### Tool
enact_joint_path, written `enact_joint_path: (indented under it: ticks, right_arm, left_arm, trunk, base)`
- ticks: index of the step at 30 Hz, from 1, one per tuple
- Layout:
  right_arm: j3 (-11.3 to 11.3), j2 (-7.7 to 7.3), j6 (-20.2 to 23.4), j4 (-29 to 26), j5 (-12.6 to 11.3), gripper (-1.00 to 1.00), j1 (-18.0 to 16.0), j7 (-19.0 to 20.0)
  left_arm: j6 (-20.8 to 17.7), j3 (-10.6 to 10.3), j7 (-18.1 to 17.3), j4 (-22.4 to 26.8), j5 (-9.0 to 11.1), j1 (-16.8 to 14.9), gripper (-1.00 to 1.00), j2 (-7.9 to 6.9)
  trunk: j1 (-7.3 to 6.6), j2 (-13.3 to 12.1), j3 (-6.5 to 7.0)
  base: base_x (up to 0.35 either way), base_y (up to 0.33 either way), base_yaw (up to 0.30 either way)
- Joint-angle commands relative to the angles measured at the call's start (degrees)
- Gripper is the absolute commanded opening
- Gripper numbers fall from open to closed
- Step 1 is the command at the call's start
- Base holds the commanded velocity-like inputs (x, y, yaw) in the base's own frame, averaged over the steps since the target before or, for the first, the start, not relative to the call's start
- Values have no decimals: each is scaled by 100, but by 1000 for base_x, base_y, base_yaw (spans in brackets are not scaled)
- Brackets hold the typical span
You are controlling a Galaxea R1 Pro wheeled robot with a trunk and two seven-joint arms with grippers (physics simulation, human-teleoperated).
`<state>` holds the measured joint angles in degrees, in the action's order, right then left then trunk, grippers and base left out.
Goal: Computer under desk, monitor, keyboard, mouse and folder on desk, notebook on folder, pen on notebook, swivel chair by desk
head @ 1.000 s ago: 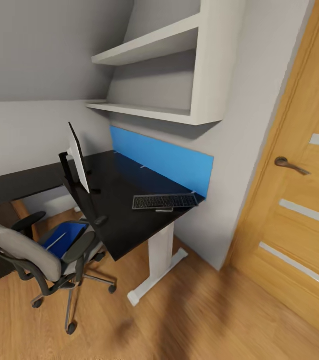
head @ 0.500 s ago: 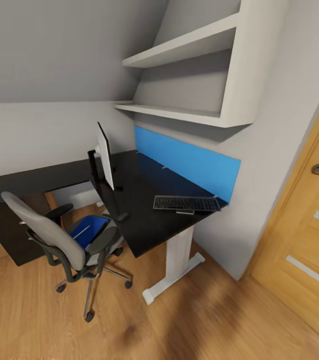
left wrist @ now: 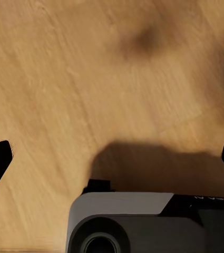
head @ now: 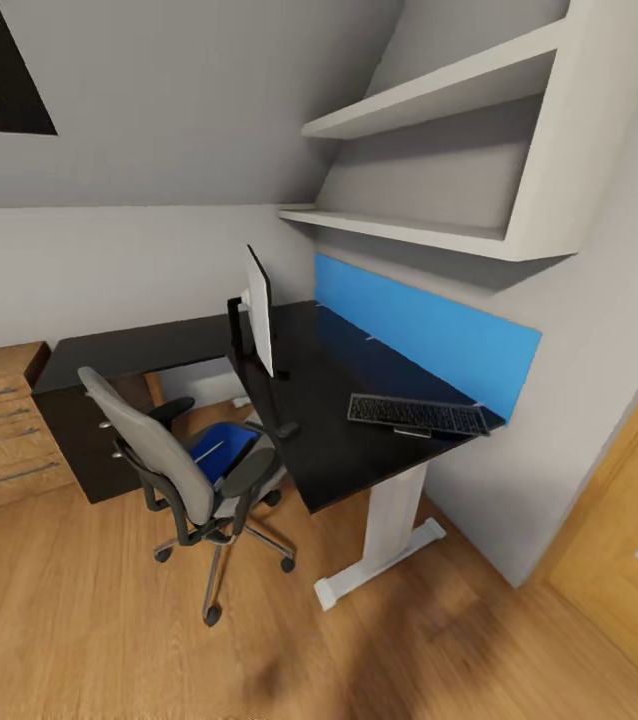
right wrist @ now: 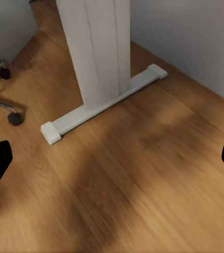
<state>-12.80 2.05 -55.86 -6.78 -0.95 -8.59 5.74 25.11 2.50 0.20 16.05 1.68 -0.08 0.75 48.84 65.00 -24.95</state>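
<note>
Monitor [head: 260,322], keyboard [head: 417,415], mouse [head: 286,430] all on desk [head: 339,455]; keyboard well apart from monitor. Folder [head: 221,443] lies on swivel chair [head: 184,470] seat, not yet moved. Left gripper [left wrist: 112,158] and right gripper [right wrist: 112,163] both spread wide, empty, over floor

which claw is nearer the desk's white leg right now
Right, as far as the views show. The right claw looks at the white leg and its foot bar on the floor just ahead. The left claw faces bare wooden floor, with no desk part visible.
</note>
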Motion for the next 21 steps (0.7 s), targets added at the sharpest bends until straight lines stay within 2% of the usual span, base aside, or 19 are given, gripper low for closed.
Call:
enact_joint_path:
  ticks: [1,14,21]
  right_arm:
    - [-47,1,-13,1,-10,100,-3,59]
    - [-55,0,-142,1,-13,100,-3,59]
    - [-55,-1,-144,2,-15,100,-3,59]
  left_arm:
    - [11,23,-11,2,17,-1,100,4]
    - [11,23,-11,1,16,0,100,4]
    - [11,23,-11,2,17,1,100,4]
  trunk:
    - [0,3,-3]
    - [0,3,22]
    - [0,3,23]
  base:
    - [0,0,281]
    - [-6,3,282]
    - [-179,75,290]
